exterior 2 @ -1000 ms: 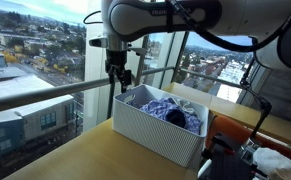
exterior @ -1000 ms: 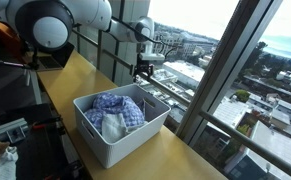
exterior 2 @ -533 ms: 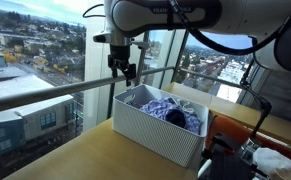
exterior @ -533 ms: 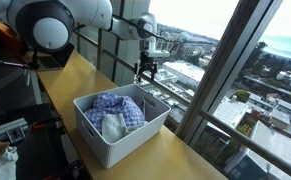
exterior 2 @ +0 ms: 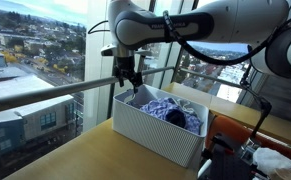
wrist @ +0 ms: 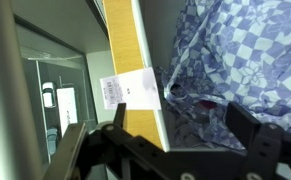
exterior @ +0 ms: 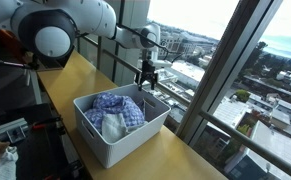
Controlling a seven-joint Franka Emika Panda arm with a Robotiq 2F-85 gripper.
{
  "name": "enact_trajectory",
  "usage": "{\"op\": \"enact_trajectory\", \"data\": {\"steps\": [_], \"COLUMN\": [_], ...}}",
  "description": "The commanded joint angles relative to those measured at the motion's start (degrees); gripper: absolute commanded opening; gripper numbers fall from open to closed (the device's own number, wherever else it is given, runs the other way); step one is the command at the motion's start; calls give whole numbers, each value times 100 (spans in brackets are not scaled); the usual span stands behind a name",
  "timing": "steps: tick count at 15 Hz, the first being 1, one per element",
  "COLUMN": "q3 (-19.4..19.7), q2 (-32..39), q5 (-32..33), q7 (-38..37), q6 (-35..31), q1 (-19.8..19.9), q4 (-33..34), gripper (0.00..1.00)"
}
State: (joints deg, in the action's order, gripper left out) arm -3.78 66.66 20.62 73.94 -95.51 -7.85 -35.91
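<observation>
Gripper (exterior: pixel 145 83) has dropped from beside the window (exterior: pixel 200 30) to the bin's far corner.
Its jaws stand wide apart and hold nothing, just above the rim of the white bin (exterior: pixel 103 148). The blue checked cloth (exterior: pixel 113 108) lies heaped inside the bin, which sits on the wooden table (exterior: pixel 70 75).

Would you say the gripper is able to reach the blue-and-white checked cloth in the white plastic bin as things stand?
Probably yes: the gripper hangs open over the window-side edge of the white plastic bin, which has no lid, and the blue-and-white checked cloth lies heaped on top, nothing covering it.
</observation>
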Motion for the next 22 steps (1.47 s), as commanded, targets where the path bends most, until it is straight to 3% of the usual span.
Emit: {"op": "enact_trajectory", "data": {"steps": [1,2,3,4,14,20,21,22], "q3": [98,125,148,162,200,214,216,220], "q2": [153,168,186,194,186,194,192,188], "q5": [71,69,68,63,50,52,53,58], "q7": [259,285,294,301,311,511,524,535], "q6": [134,149,138,140,139,173,178,186], "q1": [108,138,166,187,205,194,191,185], "q4": [154,165,173,186,270,312,317,323], "gripper": [100,100,91,72,1,3,34,35]}}
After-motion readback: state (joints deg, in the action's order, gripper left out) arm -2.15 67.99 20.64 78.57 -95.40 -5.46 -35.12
